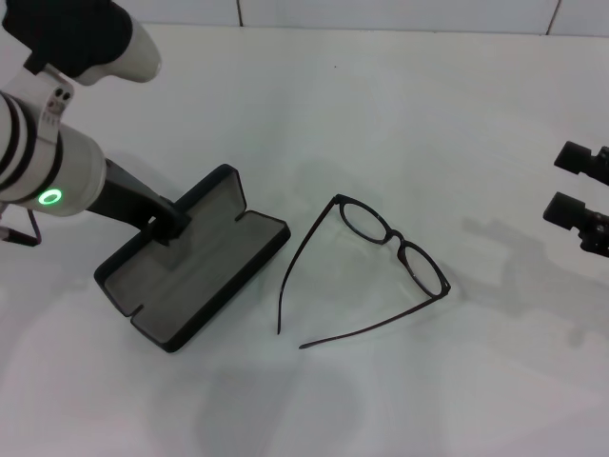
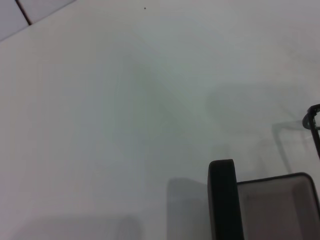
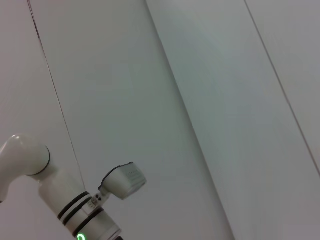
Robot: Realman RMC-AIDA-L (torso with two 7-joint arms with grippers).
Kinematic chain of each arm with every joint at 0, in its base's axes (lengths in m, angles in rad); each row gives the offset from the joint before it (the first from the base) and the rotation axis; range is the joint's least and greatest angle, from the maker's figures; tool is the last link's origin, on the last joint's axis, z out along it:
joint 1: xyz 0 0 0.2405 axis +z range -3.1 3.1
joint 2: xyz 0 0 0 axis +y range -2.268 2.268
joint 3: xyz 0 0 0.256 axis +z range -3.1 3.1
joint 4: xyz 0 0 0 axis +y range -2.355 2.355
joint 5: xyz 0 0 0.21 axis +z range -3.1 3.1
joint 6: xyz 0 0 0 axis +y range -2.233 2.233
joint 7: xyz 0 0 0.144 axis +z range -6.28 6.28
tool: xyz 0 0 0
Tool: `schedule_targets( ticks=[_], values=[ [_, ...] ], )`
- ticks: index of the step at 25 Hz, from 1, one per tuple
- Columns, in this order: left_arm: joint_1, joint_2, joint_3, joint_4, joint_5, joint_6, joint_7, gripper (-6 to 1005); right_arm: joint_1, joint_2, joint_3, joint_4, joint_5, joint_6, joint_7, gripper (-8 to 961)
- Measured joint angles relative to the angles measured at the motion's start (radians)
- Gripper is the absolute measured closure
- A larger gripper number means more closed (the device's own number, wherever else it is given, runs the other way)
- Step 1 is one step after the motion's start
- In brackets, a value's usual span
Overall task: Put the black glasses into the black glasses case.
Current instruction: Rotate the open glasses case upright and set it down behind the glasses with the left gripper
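Left gripper (image 1: pixel 169 227): closing on raised lid of black glasses case (image 1: pixel 205 276), open on white table (image 1: pixel 400 114). Black glasses (image 1: pixel 381 271): unfolded, just right of case. Right gripper (image 1: pixel 580 195): far right, fingers parted, empty.

White tabletop (image 1: pixel 400 114), matte, faint shadows across it. Tiled white wall (image 1: pixel 381 11) along far edge, dark grout lines visible.

The left gripper (image 1: pixel 169 227) is reaching down to the open black glasses case (image 1: pixel 205 286), its dark fingers closing on the lid edge. The right gripper (image 1: pixel 582 197) is waiting far from the case, fingers spread apart.
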Motion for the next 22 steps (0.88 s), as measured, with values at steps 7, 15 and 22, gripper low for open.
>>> schedule_targets(
  ticks=[7, 15, 22],
  values=[
    [-0.024, 0.004, -0.008, 0.040, 0.006, 0.012, 0.026, 803, -0.001, 0.000, 0.024, 0.008, 0.005, -0.002, -0.018, 113],
    [-0.083, 0.001, 0.036, 0.150, 0.006, -0.138, 0.277, 795, 0.018, -0.006, 0.010, 0.005, -0.073, -0.234, -0.122, 112],
    [-0.103, -0.003, 0.229, 0.009, -0.002, -0.449, 0.538, 788, 0.014, -0.008, -0.102, -0.015, -0.139, -0.295, -0.118, 112]
  ],
)
